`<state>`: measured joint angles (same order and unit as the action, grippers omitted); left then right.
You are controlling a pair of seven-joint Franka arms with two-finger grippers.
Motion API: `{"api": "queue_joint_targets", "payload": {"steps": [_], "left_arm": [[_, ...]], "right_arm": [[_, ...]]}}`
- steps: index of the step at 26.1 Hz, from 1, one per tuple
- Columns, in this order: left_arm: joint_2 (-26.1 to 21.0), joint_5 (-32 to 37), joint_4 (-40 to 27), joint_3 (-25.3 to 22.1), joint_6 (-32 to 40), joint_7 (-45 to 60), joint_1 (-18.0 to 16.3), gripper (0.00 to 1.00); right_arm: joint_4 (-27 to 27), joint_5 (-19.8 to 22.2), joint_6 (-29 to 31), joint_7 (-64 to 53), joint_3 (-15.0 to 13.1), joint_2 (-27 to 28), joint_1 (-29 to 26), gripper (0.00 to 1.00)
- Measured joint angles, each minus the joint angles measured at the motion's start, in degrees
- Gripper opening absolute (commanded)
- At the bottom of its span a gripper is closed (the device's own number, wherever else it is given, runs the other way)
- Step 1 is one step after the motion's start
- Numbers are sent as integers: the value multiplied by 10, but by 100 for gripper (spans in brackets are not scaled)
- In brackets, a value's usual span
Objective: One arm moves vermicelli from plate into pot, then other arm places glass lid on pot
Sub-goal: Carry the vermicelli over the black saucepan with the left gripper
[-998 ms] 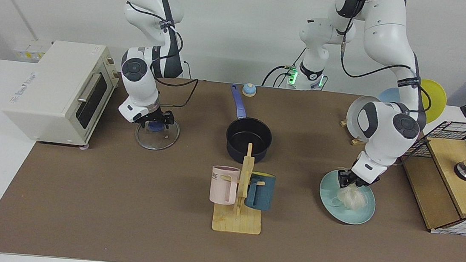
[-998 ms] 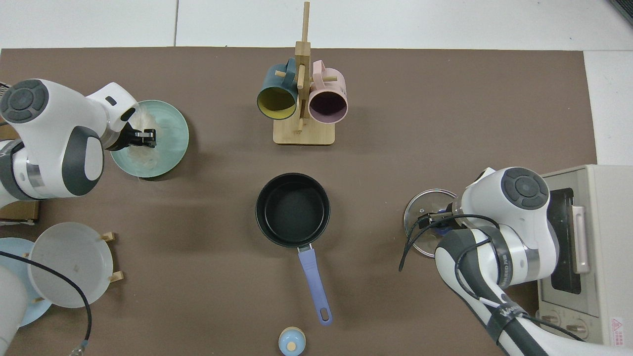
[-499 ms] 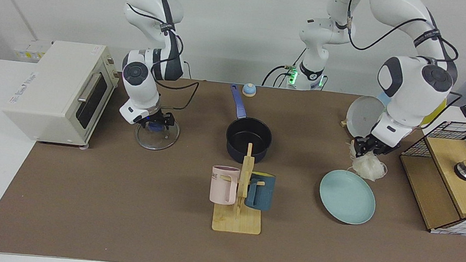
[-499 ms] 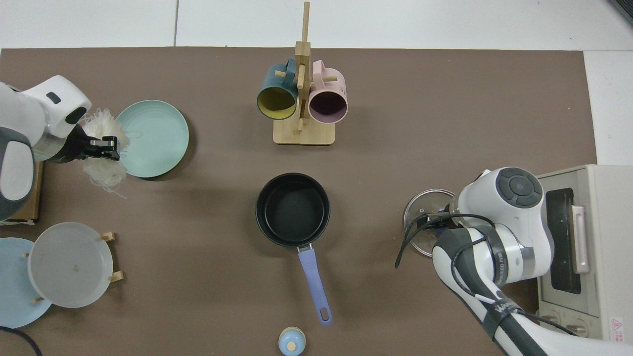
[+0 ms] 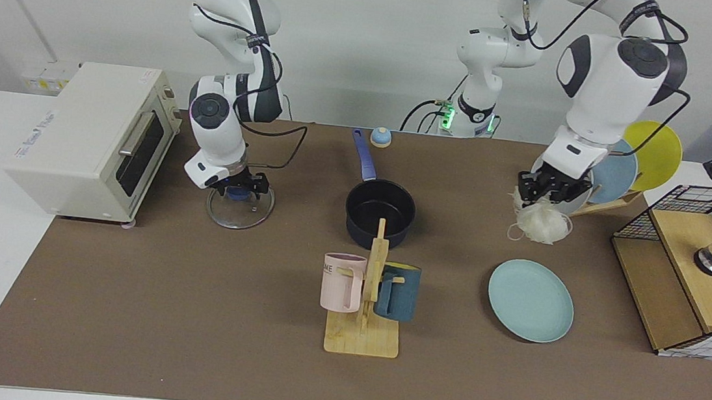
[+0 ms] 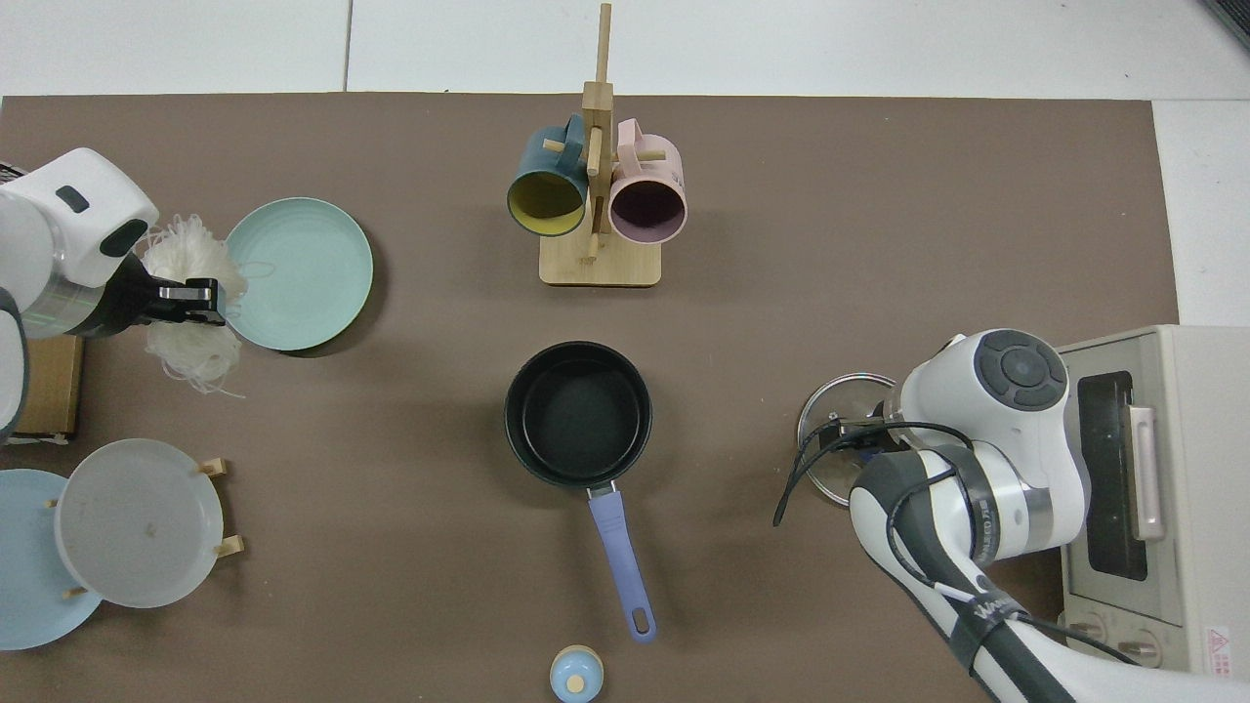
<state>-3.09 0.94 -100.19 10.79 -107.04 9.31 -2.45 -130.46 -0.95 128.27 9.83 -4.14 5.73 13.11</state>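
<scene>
We take the pot (image 5: 380,212) as our landmark. It sits empty at mid-table, mouth up, its blue handle pointing toward the arm bases, so it can take a drop from above.

The left gripper (image 5: 551,191) hangs in the air well off to one side of the pot, on the plate's side, its fingers pinched on the vermicelli (image 5: 541,223). The whitish bundle dangles below the fingers with loose strands trailing. We judge the height is there to carry the bundle over the pot's rim. The plate (image 5: 530,300) lies bare on the mat, further from the pot than the mug rack (image 5: 367,299) that stands just in front of the pot.

On the pot's other side, the right gripper (image 5: 237,187) sits low over the glass lid (image 5: 240,206), at its blue knob. The lid lies flat on the mat, between the pot and the toaster oven (image 5: 88,137). We cannot tell whether those fingers are closed on the knob. We read this as the arm waiting in position for its turn.

The facing view shows the bundle clear of the table. The top view shows the vermicelli (image 6: 190,298) spread on both sides of the fingers, possibly as two clumps, and beside the plate (image 6: 298,273) rather than over it. It also shows the pot's floor (image 6: 578,414) bare, while the right arm's wrist hides the knob entirely.
</scene>
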Motion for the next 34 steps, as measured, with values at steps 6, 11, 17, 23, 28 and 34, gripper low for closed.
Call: {"api": "queue_joint_targets", "payload": {"steps": [6,11,17,23,28,34], "left_arm": [[0,0,-3,82,-1,98,8,0],[-1,0,-11,145,-5,154,9,0],[-2,0,-49,202,-65,222,10,0],[-12,0,-104,235,-128,250,13,0],[-39,12,-131,244,-172,280,27,0],[-94,69,-136,246,-203,344,48,20]], "right_arm": [[0,0,6,0,0,0,0,71],[1,0,6,0,-1,-3,0,26],[0,0,6,0,0,-2,1,1],[12,0,-3,0,1,-2,3,0],[59,1,-57,-2,1,-7,5,0],[89,1,-76,-28,0,-40,5,0]]}}
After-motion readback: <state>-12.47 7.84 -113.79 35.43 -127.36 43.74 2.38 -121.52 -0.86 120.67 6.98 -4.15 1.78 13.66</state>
